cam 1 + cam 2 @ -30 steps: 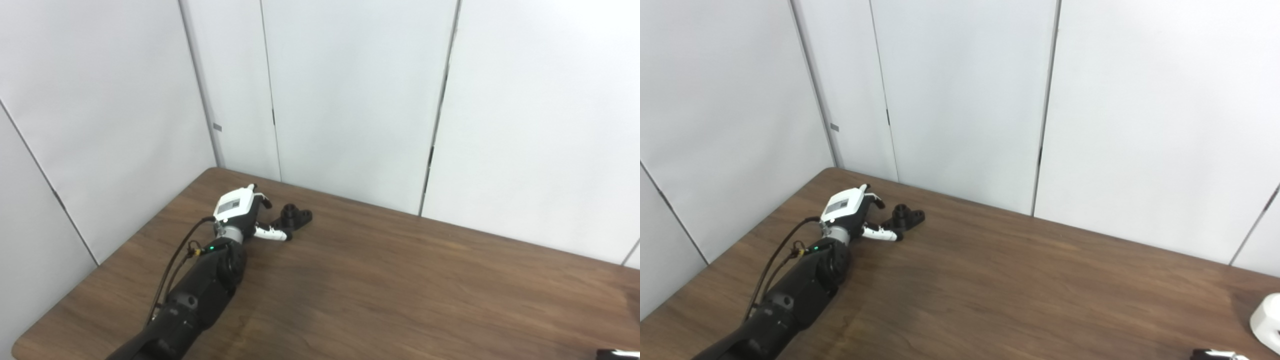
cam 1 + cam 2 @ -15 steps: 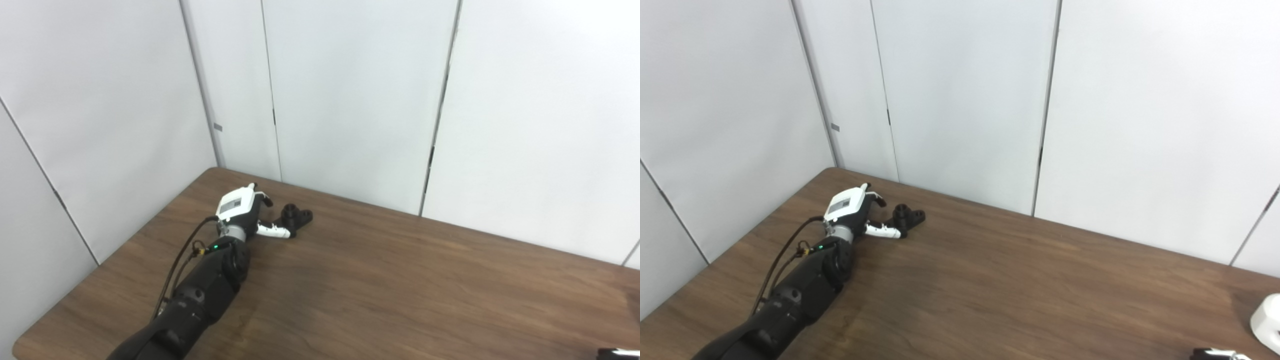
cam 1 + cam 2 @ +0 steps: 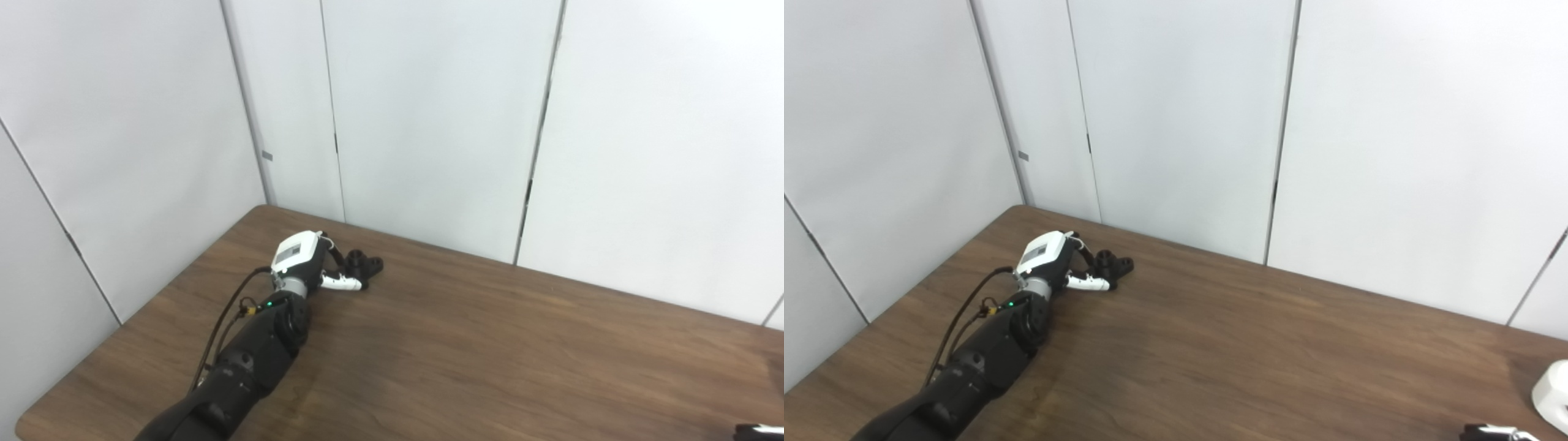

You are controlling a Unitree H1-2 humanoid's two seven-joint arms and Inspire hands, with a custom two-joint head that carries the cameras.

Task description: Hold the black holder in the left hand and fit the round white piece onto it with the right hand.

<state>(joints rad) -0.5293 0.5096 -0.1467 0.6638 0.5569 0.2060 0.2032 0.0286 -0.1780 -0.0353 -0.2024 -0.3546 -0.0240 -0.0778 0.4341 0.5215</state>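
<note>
The black holder [image 3: 367, 264] lies on the wooden table [image 3: 490, 343] near its far left corner. My left hand [image 3: 304, 260] is stretched out right beside it, fingers apart. The white thumb [image 3: 342, 283] lies along the holder's near side and the dark fingers curl at its far left side. The holder rests on the table. The round white piece [image 3: 1552, 395] sits at the table's right edge, cut off by the right eye view's border. Only a sliver of my right hand [image 3: 1497, 432] shows at the bottom right, just in front of the white piece.
White wall panels [image 3: 429, 122] stand close behind the table's far edge and along its left side. The left arm [image 3: 245, 361] with its black cable lies across the table's left part.
My left hand has slid forward and right toward the holder, so thumb and fingers now reach around its left end. The holder, the white piece and the right hand have stayed put.
</note>
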